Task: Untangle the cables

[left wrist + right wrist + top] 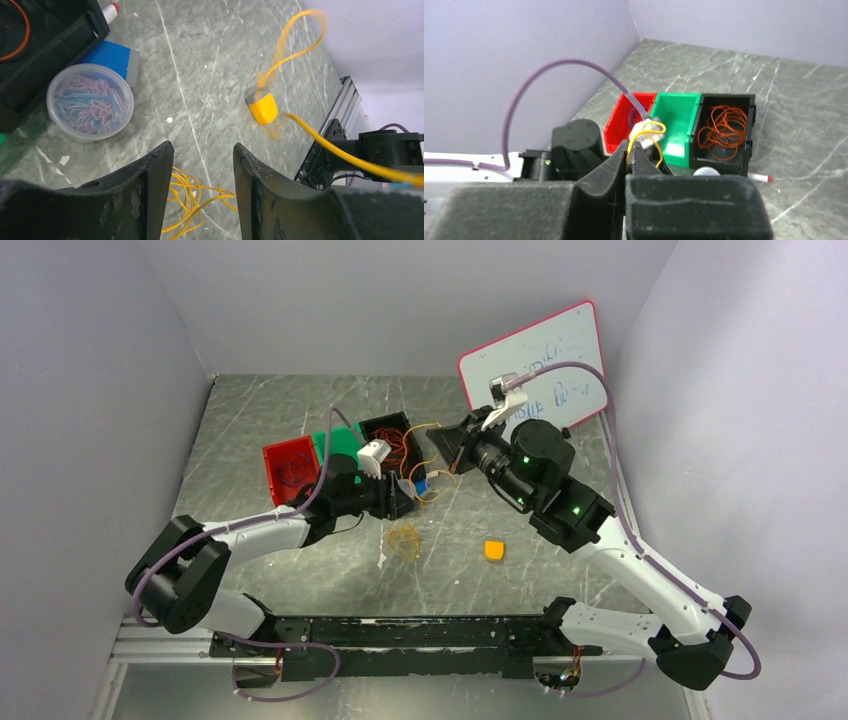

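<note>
My right gripper (629, 150) is clenched on a yellow cable (655, 124) that loops upward at frame centre. My left gripper (202, 150), released, hangs near a yellow coil (192, 197) at bottom centre. The black bin (749, 120), right, holds orange cables (724, 127); the red bin (614, 131), a purple cable (293, 472).

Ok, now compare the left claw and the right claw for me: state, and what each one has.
The left claw is open and empty; the right claw is shut on a yellow strand. The left claw looks down at the table, with a loose yellow coil lying below it; the right claw faces the green bin. Both are black.
</note>
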`<state>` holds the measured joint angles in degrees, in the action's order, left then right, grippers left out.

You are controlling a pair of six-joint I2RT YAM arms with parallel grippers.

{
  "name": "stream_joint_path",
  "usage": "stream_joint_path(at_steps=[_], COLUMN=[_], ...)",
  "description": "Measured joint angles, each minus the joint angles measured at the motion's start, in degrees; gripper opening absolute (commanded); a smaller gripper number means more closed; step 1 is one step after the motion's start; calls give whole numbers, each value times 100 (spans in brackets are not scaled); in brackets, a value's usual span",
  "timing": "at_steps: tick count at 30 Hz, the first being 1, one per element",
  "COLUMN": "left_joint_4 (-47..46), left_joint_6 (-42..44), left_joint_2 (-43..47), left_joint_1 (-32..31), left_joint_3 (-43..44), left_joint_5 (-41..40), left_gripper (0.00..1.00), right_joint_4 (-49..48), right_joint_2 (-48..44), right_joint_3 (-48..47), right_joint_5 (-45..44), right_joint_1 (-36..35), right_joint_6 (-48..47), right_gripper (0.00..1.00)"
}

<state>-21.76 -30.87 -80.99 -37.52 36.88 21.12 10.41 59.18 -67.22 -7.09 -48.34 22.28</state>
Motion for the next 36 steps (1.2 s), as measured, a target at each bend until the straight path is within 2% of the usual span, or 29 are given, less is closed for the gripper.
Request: stream_joint_path(at_steps=[16, 23, 26, 31, 36], left_joint_4=[-313, -352, -184, 326, 1318], left_joint_6=[-52, -160, -192, -186, -72], left_joint_2=[-656, -590, -262, 859, 2087], left_joint_1=[-483, -555, -564, -573, -586], left_joint_3=[-485, -686, -719, -719, -579], left_joint_5=[-177, -356, -612, -1279, -2455], left_gripper=[45, 49, 51, 52, 53], right_joint_4=[-94, -15, 109, 170, 181], right_joint_2=[151, 149, 151, 181, 343], right_joint_3=[-931, -1080, -1075, -1040, -1027], right_joint_5=[-225, -525, -610, -621, -551], right_joint_1=[0, 0, 0, 0, 0], right_joint_6=[-575, -925, -1019, -1134, -1261], right_gripper=[0, 0, 0, 0, 0])
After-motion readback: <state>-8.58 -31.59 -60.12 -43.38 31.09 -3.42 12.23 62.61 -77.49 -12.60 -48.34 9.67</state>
